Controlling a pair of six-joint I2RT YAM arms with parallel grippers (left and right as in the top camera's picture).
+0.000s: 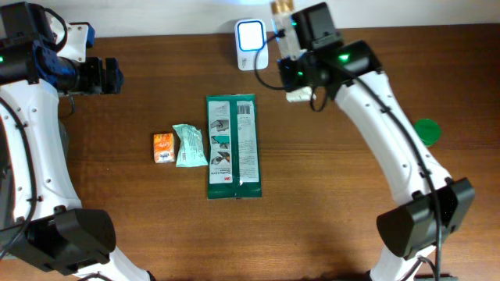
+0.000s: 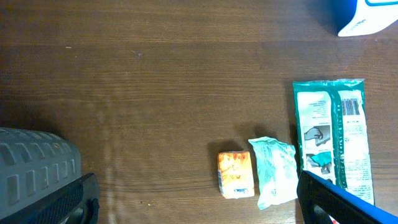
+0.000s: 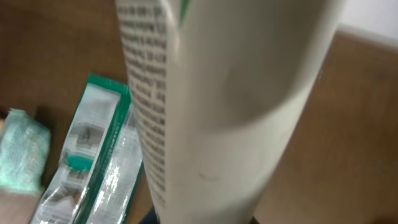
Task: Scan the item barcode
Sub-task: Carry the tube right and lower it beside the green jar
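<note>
Close against the right wrist camera, a white tube [image 3: 236, 112] printed with small text is held upright, clamped in the closed right gripper [image 1: 297, 74] just beside the scanner [image 1: 251, 35] at the far table [image 1: 351, 234] edge. The left gripper [image 1: 112, 76] is spread wide and nothing is gripped. An orange box [image 1: 163, 147], a pale green packet [image 1: 190, 146] and a long green pack [image 1: 233, 146] are laid side by side mid-table.

The table [image 1: 156, 226] is grained brown wood, the green packet [image 1: 233, 147] glossy film, the white tube [image 3: 236, 93] at its one o'clock smooth plastic.
</note>
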